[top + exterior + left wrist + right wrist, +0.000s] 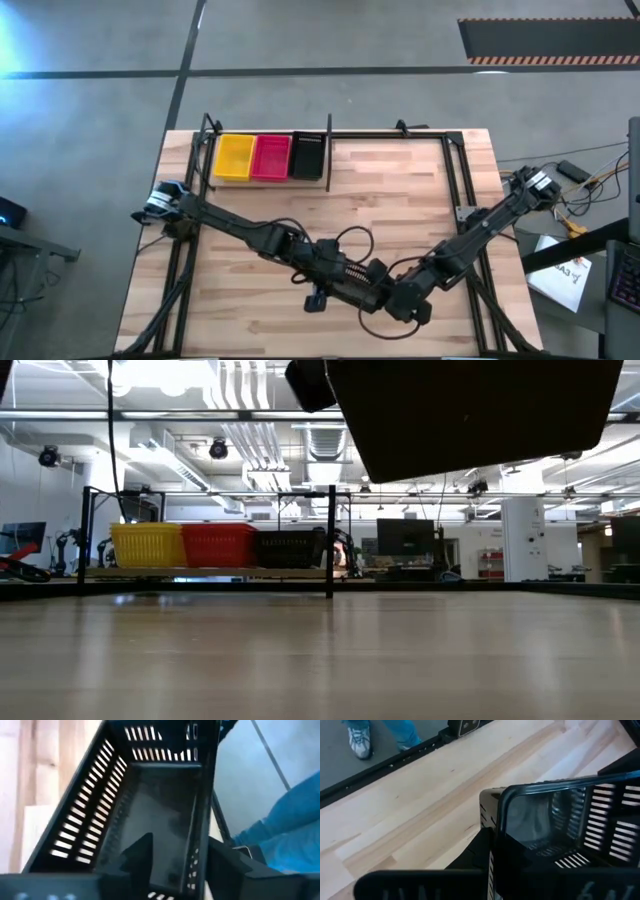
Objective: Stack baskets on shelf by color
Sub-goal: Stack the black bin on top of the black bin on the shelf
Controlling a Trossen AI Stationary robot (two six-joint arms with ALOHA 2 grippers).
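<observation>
On the light wooden shelf with thin black rods [212,150] at the far left of the table, small plastic baskets with holes in their sides sit in a row: two nested yellow baskets [235,157], then two nested pinkish-red baskets [271,157], then a black basket [306,156]. They touch side to side. The low view shows the same row, two nested for yellow, two for red and one for black. So each colour has its place started.

One more black plastic basket [150,805] is not on the shelf yet. It is up in the air near the front middle of the table, between the two arms. The right gripper [492,855] is clamped on one wall of it. The left gripper [175,855] has one finger inside and one outside another wall, but I cannot tell if it is squeezing yet.

I think this basket goes on top of the black one, so that job is left.

The held basket looks tipped, not flat. Which way its long side runs I cannot tell
</observation>
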